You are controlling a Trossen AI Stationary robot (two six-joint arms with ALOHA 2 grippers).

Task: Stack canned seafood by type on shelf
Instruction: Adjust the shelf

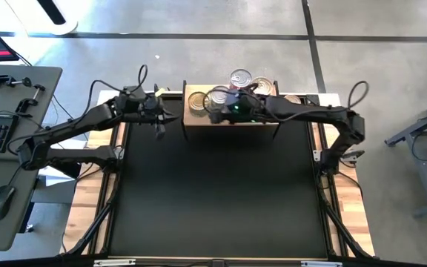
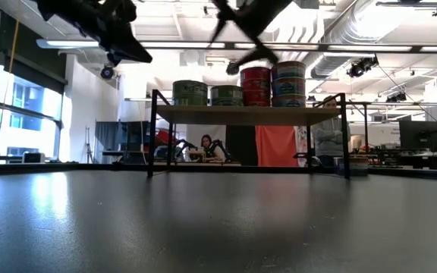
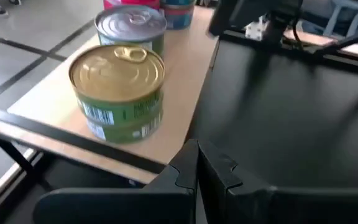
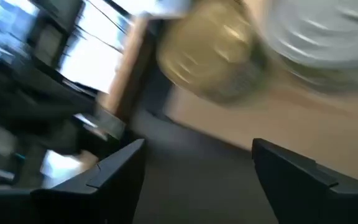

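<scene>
Four stacks of small round flat tins on the light-brown wooden shelf [image 2: 245, 114]
Two green-labelled stacks [image 2: 190, 92], one red [image 2: 255, 85], one bluish [image 2: 288, 84]; right gripper [image 4: 197, 165] apart, empty; left gripper [image 3: 197, 171] together beside shelf

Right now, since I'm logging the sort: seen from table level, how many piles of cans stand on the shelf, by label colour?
Green-label piles: 2
Red-label pile: 1
Blue-label pile: 1
Total on the shelf: 4
</scene>
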